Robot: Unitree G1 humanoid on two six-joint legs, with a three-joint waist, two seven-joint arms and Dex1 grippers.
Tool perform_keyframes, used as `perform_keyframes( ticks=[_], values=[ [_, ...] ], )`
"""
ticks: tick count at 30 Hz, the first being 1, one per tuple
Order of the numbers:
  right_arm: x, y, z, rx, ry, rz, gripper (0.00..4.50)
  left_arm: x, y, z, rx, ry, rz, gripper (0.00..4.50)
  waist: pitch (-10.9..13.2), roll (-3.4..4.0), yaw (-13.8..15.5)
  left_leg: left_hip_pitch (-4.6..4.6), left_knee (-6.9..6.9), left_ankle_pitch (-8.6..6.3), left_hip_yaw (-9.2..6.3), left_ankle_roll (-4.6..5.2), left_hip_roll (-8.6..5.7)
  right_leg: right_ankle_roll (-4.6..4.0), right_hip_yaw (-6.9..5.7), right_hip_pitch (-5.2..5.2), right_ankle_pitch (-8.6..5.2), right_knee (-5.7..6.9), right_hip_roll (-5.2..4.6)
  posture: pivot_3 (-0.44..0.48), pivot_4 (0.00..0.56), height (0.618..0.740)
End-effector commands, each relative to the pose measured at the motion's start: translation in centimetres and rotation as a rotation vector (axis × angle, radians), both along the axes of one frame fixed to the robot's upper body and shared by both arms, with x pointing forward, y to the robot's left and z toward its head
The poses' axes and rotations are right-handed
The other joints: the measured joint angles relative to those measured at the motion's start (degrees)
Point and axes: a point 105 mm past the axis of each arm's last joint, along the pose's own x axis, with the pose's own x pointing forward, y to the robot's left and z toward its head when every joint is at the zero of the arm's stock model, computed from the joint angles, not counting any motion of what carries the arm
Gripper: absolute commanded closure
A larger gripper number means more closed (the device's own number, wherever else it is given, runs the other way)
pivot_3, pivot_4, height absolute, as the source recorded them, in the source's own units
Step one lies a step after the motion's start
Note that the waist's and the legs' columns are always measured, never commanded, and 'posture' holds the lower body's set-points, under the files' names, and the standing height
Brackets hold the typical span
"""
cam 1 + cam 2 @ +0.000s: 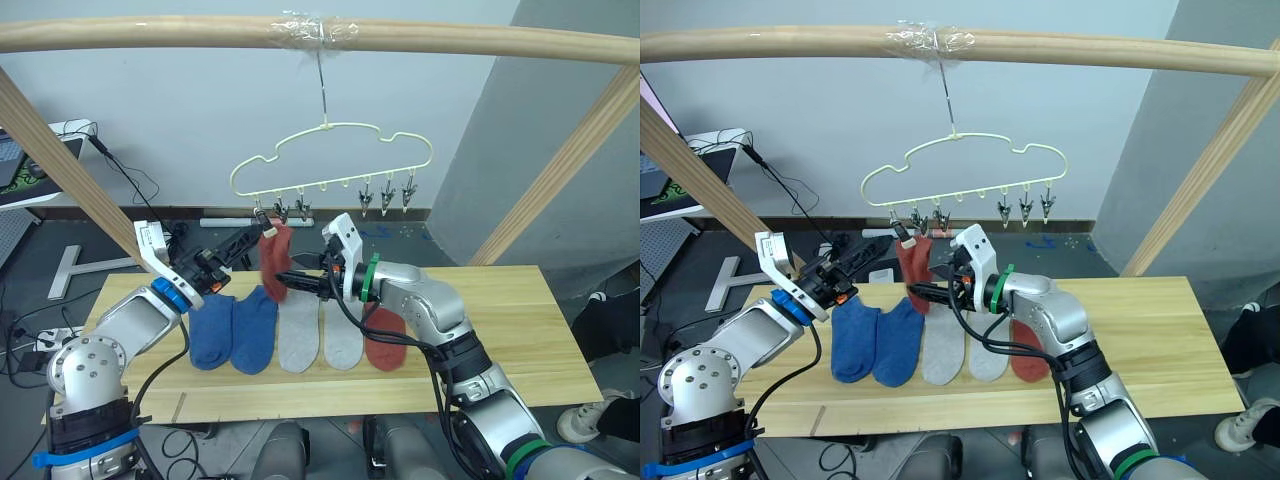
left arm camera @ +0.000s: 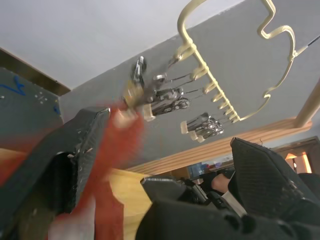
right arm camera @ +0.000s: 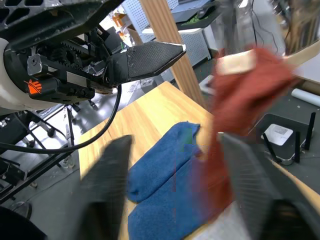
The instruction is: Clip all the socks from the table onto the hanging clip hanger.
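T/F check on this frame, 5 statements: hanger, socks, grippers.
1. One rust red sock hangs from a clip at the left end of the clip hanger. True.
2. Three blue socks lie on the table. False: two blue socks lie there.
3. The hanger hook hangs from the taped wooden bar. True.
4. Both light grey socks are clipped up. False: both lie on the table.
5. The left gripper is shut. False: its fingers stand apart, open.
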Motion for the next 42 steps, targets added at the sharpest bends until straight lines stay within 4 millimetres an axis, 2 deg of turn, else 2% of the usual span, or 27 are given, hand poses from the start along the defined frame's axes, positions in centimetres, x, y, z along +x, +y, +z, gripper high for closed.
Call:
perform_keyframes(
  ticks=[1,2,5,9,12,15,16,18,21,24,31,36,42],
  values=[
    [-0.6,0.2,0.4,0.022,-0.009,0.011,0.18,-0.8,-0.2,1.0,0.037,-0.055,-0.022,0.0,0.0,0.0,0.0,0.0,-0.01,0.0,-0.01,0.0,0.0,0.0,0.0,0.0,0.0,0.0,0.0,0.069,0.2,0.74],
    [-0.7,0.0,0.1,0.015,-0.007,0.009,0.01,-1.0,-0.2,0.7,0.067,-0.053,-0.022,0.0,0.0,0.0,0.0,0.0,-0.01,0.0,-0.01,0.0,0.0,0.0,-0.01,0.0,0.0,0.0,0.0,0.075,0.198,0.74],
    [-0.6,-1.1,-0.7,-0.022,-0.026,-0.018,0.01,-1.3,-0.3,-0.1,0.179,-0.063,-0.009,0.0,0.0,0.01,0.1,-0.01,-0.04,0.0,0.0,0.0,0.01,-0.01,0.01,-0.01,0.0,-0.02,0.0,0.075,0.198,0.74],
    [-0.1,-3.6,-1.7,-0.097,-0.092,-0.064,0.01,-1.1,-1.0,-0.4,0.3,-0.125,0.003,0.0,0.0,0.06,0.5,-0.01,-0.02,0.0,0.03,0.0,-0.03,0.03,0.03,0.0,-0.03,-0.05,-0.01,0.079,0.193,0.74],
    [-0.1,-4.8,-1.7,-0.129,-0.146,-0.063,0.01,-0.3,-1.3,-0.4,0.4,-0.203,0.065,0.0,0.0,0.07,1.2,0.0,-0.01,0.01,0.07,-0.01,-0.04,0.22,0.06,0.0,-0.14,-0.05,-0.01,0.077,0.192,0.74],
    [0.3,-6.0,-0.5,-0.086,-0.144,-0.099,0.01,0.0,-2.6,-0.5,0.474,-0.29,0.049,0.0,0.0,0.07,1.2,0.01,-0.01,0.01,0.15,-0.01,0.02,0.21,0.08,0.0,-0.13,-0.04,0.03,0.077,0.192,0.74],
    [0.3,-6.3,-0.2,-0.082,-0.151,-0.105,0.0,0.0,-2.9,-0.5,0.492,-0.314,0.04,0.39,0.0,0.07,1.2,0.01,-0.02,0.01,0.19,-0.01,0.03,0.19,0.06,-0.01,-0.13,-0.03,0.04,0.077,0.192,0.74],
    [0.4,-6.8,0.2,-0.082,-0.167,-0.115,0.0,0.1,-3.6,-0.5,0.491,-0.343,0.038,0.89,0.0,0.07,1.3,0.01,-0.02,0.01,0.22,-0.01,0.04,0.16,0.05,0.0,-0.11,-0.03,0.04,0.077,0.192,0.74],
    [0.9,-8.6,2.2,-0.049,-0.198,-0.168,0.0,1.3,-6.1,-0.4,0.578,-0.433,0.037,1.82,0.1,0.09,1.7,-0.04,0.03,0.01,0.26,-0.01,-0.01,0.07,0.07,0.0,-0.05,-0.05,0.02,0.049,0.184,0.74],
    [0.3,-9.4,4.3,-0.004,-0.24,-0.168,0.0,2.8,-6.4,-0.1,0.624,-0.485,0.145,1.82,0.0,0.08,2.0,-0.1,0.1,0.01,0.34,0.01,-0.1,0.01,0.06,0.03,0.0,-0.09,-0.04,0.036,0.181,0.74],
    [-0.9,-9.8,7.2,0.056,-0.338,-0.162,0.0,4.9,-6.4,-0.8,0.684,-0.503,0.223,1.82,0.0,0.08,1.3,-0.03,0.04,0.0,0.38,0.03,0.04,0.0,0.02,0.0,0.0,0.03,0.06,0.01,0.177,0.74],
    [-0.7,-9.9,7.8,0.063,-0.361,-0.191,0.0,6.5,-6.2,-1.3,0.681,-0.48,0.271,1.82,0.0,0.08,1.3,-0.06,0.13,0.01,0.42,0.03,-0.02,0.0,0.04,0.02,0.01,0.03,0.05,0.001,0.176,0.74],
    [-0.5,-10.0,8.0,0.067,-0.366,-0.217,0.0,8.7,-7.1,-0.3,0.667,-0.508,0.325,1.82,0.0,0.08,1.3,-0.08,0.17,0.01,0.42,0.03,-0.04,0.01,0.03,0.03,0.02,0.05,0.04,-0.017,0.181,0.74]
  ],
)
